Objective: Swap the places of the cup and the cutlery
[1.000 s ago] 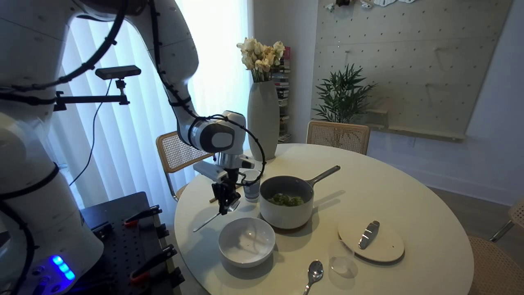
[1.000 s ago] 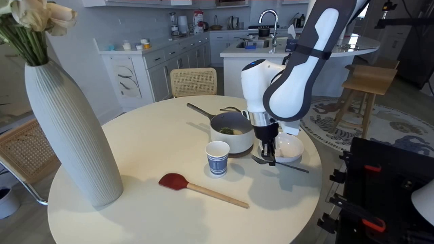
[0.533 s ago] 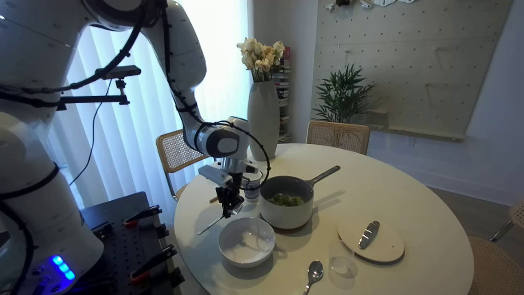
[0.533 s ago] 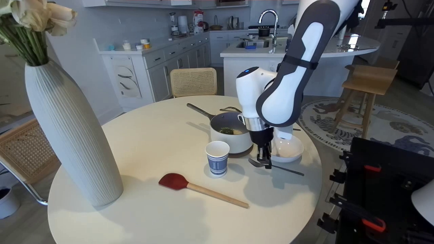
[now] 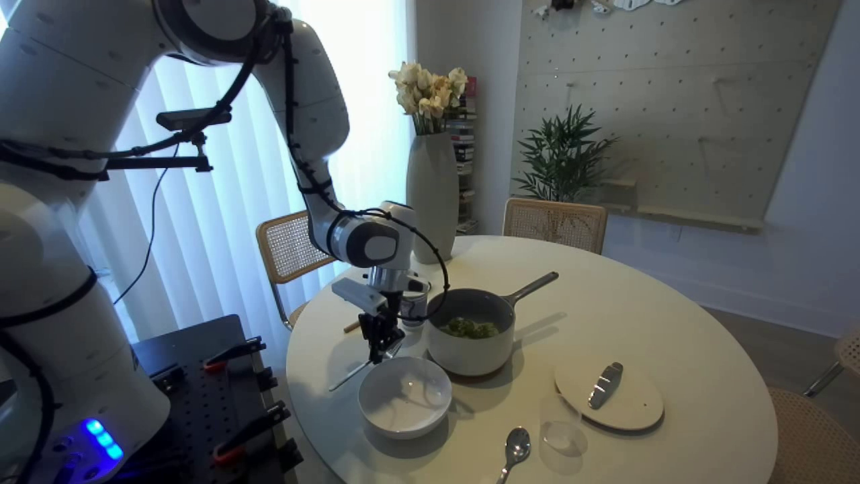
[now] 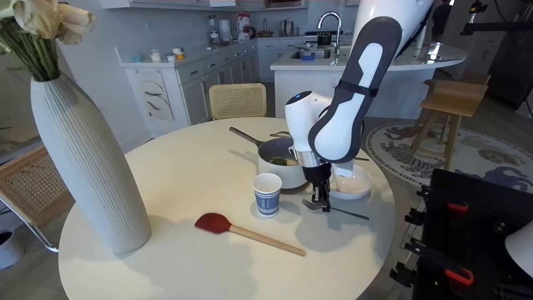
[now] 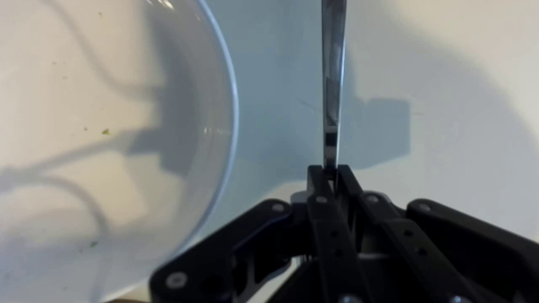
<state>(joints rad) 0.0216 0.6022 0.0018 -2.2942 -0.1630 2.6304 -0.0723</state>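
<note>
My gripper (image 7: 331, 169) is shut on a silver fork (image 7: 332, 71), part of the cutlery. In the wrist view the fork's handle runs away from the fingertips toward the top edge. Seen from outside, the gripper (image 6: 325, 207) points down low over the table and the fork's tines (image 6: 310, 204) stick out on the cup's side. Whether the fork touches the table I cannot tell. The cup (image 6: 267, 199), white with blue bands, stands upright a little way off; the arm partly hides the cup (image 5: 412, 308) in an exterior view. A silver spoon (image 5: 517, 444) lies at the table's near side.
Beside the gripper stands a white bowl (image 5: 376, 383), very close to it in the wrist view. The pot (image 5: 470, 349) stands behind, its handle pointing away. A red spatula (image 6: 250, 234), a tall vase (image 6: 89, 166), a clear glass (image 5: 563, 437) and a board (image 5: 638, 410) are also on the table.
The gripper has come down toward the table with the fork in it, shifting slightly toward the cup and bowl. It stays shut. Cup, bowl, pot and spoon have not moved.
</note>
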